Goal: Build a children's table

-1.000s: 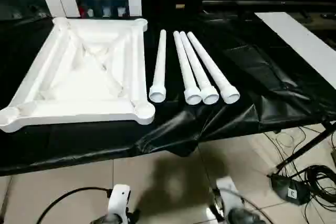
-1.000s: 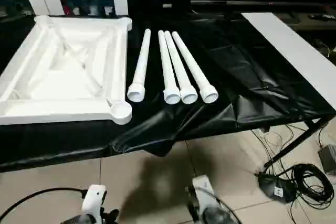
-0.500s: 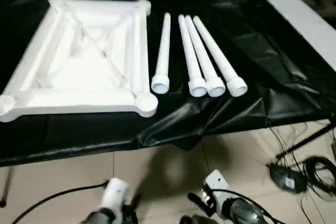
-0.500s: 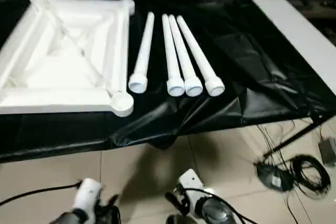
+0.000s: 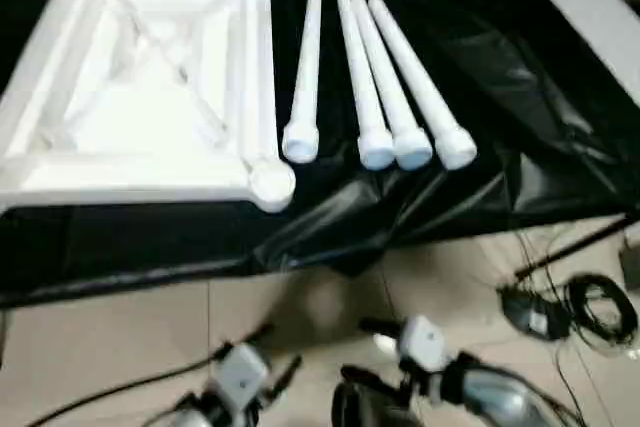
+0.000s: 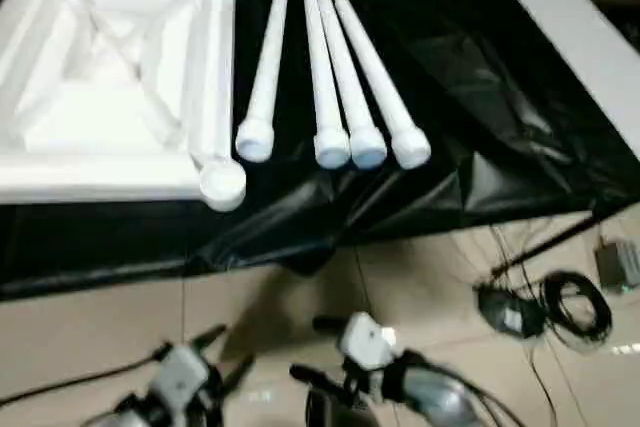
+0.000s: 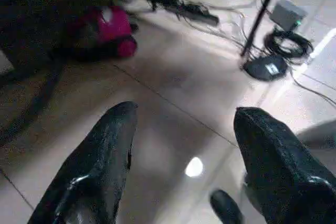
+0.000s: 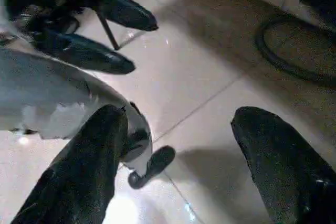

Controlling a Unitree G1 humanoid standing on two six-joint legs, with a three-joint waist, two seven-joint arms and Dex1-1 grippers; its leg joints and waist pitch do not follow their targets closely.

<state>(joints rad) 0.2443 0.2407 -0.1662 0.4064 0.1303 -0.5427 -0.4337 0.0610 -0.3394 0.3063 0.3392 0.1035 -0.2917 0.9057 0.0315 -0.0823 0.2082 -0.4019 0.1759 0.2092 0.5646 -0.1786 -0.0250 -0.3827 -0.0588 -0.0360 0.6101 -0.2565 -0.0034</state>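
Tabletop (image 5: 150, 97) lies upside down at the left of the bench (image 5: 560, 127), ribbed underside up, diagonal ribs crossing at the middle; near-right corner socket (image 5: 271, 180) shows round and empty, and as far as I can see no socket has anything in it. Four legs (image 5: 380, 87) lie loose on the black sheeting just right of it, roughly side by side, flared ends toward the bench's near edge: one leg (image 5: 303, 77) lies nearest the tabletop with a gap after it, the other three close together, fanning a little. None stands in a socket. So, by my reading: nothing assembled yet, all four legs left to fit, the parts only laid out. A flat white board (image 5: 590, 17) sits at the far right of the bench, apart from the rest. Below, over the tiled floor (image 5: 120, 347) and short of the bench edge, both arms are low. Left hand (image 7: 181, 156) has its black fingers spread wide, nothing between them, floor and cables beyond. Right hand (image 8: 176, 156) likewise wide and empty. Neither touches any part; first pick-up not yet made
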